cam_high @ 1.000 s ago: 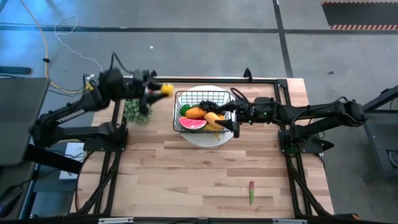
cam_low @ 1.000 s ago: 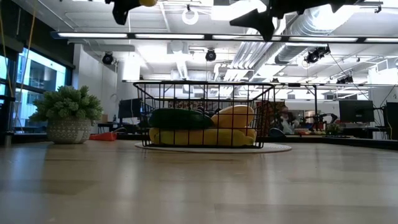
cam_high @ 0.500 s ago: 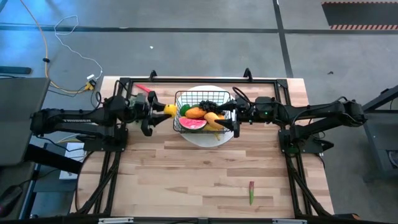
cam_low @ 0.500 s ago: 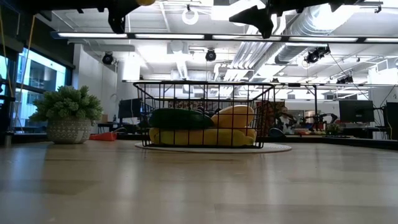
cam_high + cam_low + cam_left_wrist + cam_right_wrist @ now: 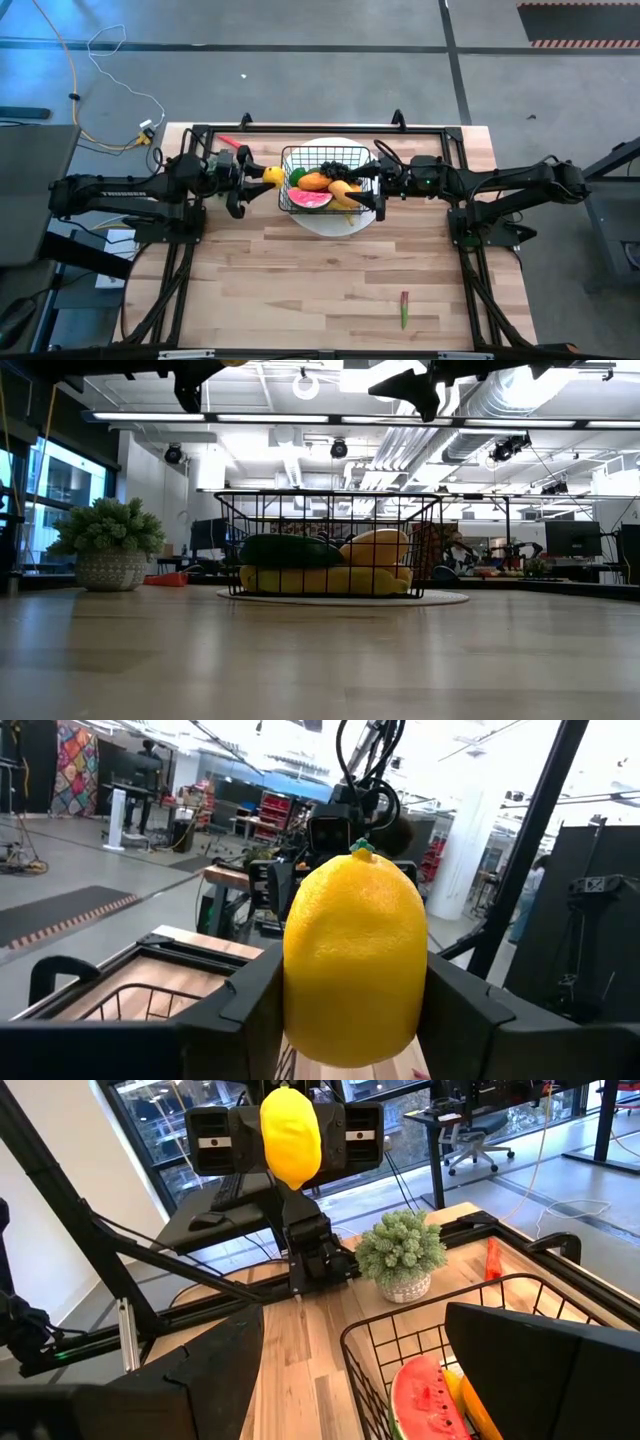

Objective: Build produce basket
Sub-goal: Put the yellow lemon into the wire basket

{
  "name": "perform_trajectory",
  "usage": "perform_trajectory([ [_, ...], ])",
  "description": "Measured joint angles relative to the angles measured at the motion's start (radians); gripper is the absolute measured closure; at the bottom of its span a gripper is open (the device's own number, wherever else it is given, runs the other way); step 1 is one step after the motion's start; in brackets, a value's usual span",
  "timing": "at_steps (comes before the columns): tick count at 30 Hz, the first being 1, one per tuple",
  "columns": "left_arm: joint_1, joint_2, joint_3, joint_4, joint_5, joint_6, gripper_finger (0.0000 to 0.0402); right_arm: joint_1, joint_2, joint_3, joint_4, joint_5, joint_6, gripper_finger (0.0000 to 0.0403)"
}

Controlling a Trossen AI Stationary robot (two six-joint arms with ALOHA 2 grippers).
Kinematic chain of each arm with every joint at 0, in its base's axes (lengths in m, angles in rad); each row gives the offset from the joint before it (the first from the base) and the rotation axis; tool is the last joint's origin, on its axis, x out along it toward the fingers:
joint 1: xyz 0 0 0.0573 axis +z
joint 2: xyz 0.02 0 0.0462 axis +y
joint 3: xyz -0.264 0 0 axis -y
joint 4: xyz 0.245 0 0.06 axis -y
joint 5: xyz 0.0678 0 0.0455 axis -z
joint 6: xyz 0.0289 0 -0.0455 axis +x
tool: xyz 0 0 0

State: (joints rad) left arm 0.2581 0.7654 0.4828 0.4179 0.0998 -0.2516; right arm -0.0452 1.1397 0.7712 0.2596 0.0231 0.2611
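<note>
Left gripper (image 5: 253, 178) pinches a lemon (image 5: 272, 177) just beside the basket (image 5: 288, 158); carry it over the rim before releasing. Right gripper (image 5: 372, 185) waits spread at the far side

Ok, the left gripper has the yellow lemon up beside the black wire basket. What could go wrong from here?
1. The left gripper holds the yellow toy lemon just outside the black wire-mesh basket, high above the table; released here, it would likely miss.
2. The right gripper, open, hangs over the basket's opposite rim, so the two arms may crowd each other.
3. The basket already holds a red watermelon slice, an orange mango and dark grapes; the lemon could bounce off them.
</note>
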Motion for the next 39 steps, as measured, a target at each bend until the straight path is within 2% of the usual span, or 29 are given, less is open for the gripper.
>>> perform_trajectory([
  [16, 0.0, 0.0, 0.0, -0.001, -0.014, -0.034, 0.0233, 0.0, 0.0, 0.0, 0.0, 0.0, 0.0, 0.0109],
  [20, 0.004, 0.001, 0.002, 0.055, -0.014, -0.034, 0.0233, 0.0, 0.0, 0.0, 0.0, 0.0, 0.0, 0.0109],
  [23, 0.015, 0.039, 0.048, 0.047, -0.014, -0.034, 0.0233, 0.0, 0.0, 0.0, 0.0, 0.0, 0.0, 0.0109],
  [28, 0.058, 0.17, 0.195, -0.072, -0.008, 0.012, 0.0215, 0.0, 0.0, 0.0, 0.0, 0.0, 0.011, 0.0109],
  [34, 0.113, 0.376, 0.407, -0.407, -0.007, 0.122, 0.0193, 0.0, 0.0, 0.0, 0.0, 0.0, 0.011, 0.0109],
  [39, 0.14, 0.512, 0.472, -0.538, -0.007, 0.215, 0.019, 0.0, 0.0, 0.0, -0.003, 0.0, 0.003, 0.0109],
])
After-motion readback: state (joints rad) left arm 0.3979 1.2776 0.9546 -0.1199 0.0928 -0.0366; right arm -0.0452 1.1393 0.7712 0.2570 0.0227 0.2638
